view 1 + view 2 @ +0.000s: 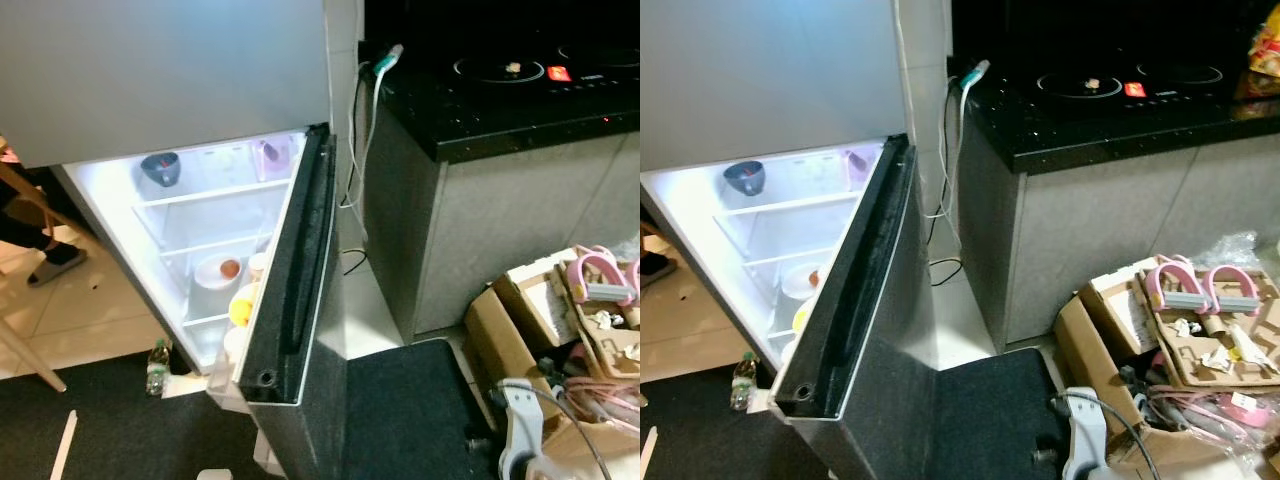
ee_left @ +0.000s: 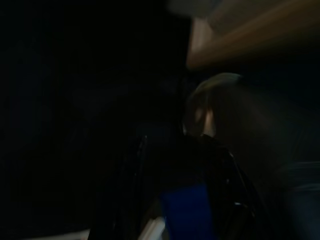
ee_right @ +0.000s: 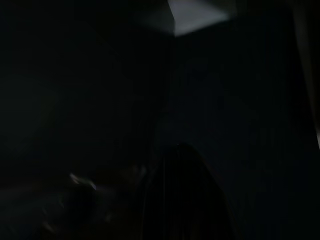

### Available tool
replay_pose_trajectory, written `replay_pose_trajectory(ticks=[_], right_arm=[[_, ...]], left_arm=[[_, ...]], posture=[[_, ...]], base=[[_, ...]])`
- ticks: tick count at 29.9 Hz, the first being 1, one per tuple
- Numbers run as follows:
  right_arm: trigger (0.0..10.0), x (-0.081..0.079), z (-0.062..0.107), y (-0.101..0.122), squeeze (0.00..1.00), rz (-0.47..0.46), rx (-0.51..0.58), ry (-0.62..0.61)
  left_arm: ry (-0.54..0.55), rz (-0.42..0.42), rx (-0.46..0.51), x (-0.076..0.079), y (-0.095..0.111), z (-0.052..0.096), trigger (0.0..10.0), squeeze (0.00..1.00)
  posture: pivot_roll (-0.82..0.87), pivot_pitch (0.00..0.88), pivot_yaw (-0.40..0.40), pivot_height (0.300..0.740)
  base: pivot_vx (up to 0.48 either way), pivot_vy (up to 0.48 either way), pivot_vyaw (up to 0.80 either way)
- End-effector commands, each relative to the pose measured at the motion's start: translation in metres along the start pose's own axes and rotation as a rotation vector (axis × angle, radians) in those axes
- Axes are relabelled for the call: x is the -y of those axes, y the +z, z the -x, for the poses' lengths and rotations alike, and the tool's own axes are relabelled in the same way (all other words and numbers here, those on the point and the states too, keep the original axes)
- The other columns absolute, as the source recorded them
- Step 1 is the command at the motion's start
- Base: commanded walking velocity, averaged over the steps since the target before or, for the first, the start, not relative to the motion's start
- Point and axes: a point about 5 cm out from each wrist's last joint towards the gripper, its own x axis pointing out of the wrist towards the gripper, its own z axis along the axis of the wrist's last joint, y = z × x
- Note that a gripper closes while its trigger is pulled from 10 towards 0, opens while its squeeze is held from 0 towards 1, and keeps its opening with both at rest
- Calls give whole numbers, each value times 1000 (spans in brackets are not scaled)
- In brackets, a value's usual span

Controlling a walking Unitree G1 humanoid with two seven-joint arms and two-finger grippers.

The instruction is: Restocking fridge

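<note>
The fridge [image 1: 170, 80] stands in front of me with its lower door [image 1: 300, 260] swung open towards me, black gasket edge up. The lit shelves [image 1: 200, 200] hold a blue cup [image 1: 161, 168], a purple cup [image 1: 270, 155], a white plate [image 1: 212, 275] with something orange [image 1: 230, 268] on it, and a yellow item [image 1: 241, 308] lower down. The left wrist view is very dark; my left gripper [image 2: 185, 200] is a black shape with something blue [image 2: 187, 217] near it. My right gripper [image 3: 182, 195] is a faint dark outline.
A black counter with a hob [image 1: 500, 90] stands right of the fridge, cables [image 1: 360, 140] hanging in the gap. Cardboard boxes [image 1: 520, 320] with pink handles [image 1: 598, 275] crowd the floor at right. A bottle [image 1: 157, 367], a chair leg [image 1: 25, 350] and a person's slippered foot [image 1: 55, 265] are at left.
</note>
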Motion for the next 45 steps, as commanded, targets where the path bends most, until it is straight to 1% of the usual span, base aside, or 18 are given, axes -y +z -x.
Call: replay_pose_trajectory(ticks=[1,4,7,8,9,11,20,27,30,32,36,37,38,39,40,43,44,45], right_arm=[[10000,-7,-4,-3,0,7,-8,5],[10000,-5,-2,-10,0,-2,-25,-15],[10000,4,5,-33,0,-27,-85,-84],[10000,4,5,-33,0,-27,-85,-84],[10000,7,8,-42,0,-32,-112,-110],[10000,7,10,-47,0,-32,-124,-119],[10000,7,10,-48,0,-39,-120,-122],[10000,8,9,-42,0,-46,-88,-129],[10000,8,6,-28,0,-53,-28,-116],[10000,6,4,-17,0,-49,7,-78],[10000,-10,-2,15,0,11,96,115],[10000,-10,-2,15,0,11,96,115],[10000,-14,-4,24,0,39,118,157],[10000,-27,-7,51,0,102,187,253],[10000,-27,-7,51,0,102,187,253],[10000,-54,-10,99,0,234,299,385],[10000,-54,-10,99,0,234,299,385],[10000,-77,-8,132,0,359,366,481]], left_arm=[[6,-2,-28,-2,-8,2,10000,0],[6,-4,-28,-2,-8,2,10000,0],[6,-7,-30,-2,-8,2,10000,0],[6,-7,-30,-2,-8,2,10000,0],[6,-7,-30,-2,-8,2,10000,0],[6,-8,-30,-2,-8,2,10000,0],[3,-12,-32,-2,-7,2,10000,0],[1,-13,-31,-2,-7,1,10000,0],[-1,-14,-32,-1,-7,1,10000,0],[-3,-16,-34,-1,-7,1,10000,0],[-4,-14,-34,-1,-8,1,10000,0],[-4,-14,-34,-1,-8,1,10000,0],[-4,-13,-34,-1,-8,2,10000,0],[-3,-12,-34,-1,-8,2,10000,0],[-3,-12,-34,-1,-8,2,10000,0],[-2,-9,-36,-1,-10,2,10000,0],[-2,-9,-36,-1,-10,2,10000,0],[-2,-7,-38,-1,-11,2,10000,0]], posture=[[-29,23,34,740],[-29,23,34,740],[-32,19,33,740],[-32,19,33,740],[-31,17,33,740],[-30,15,32,740],[-34,7,31,740],[-33,3,32,740],[-39,10,36,740],[-39,10,36,740],[-38,20,32,740],[-38,20,32,740],[-38,20,32,740],[-38,20,32,740],[-38,20,32,740],[-31,34,29,740],[-31,34,29,740],[-25,42,27,740]], base=[[0,0,756],[0,0,756],[0,0,756],[0,0,756],[0,0,750],[0,0,756],[0,0,756],[0,0,756],[0,0,188],[0,0,0],[0,0,0],[0,0,0],[0,0,0],[0,0,0],[0,0,0],[0,0,0],[0,0,0],[0,0,0]])
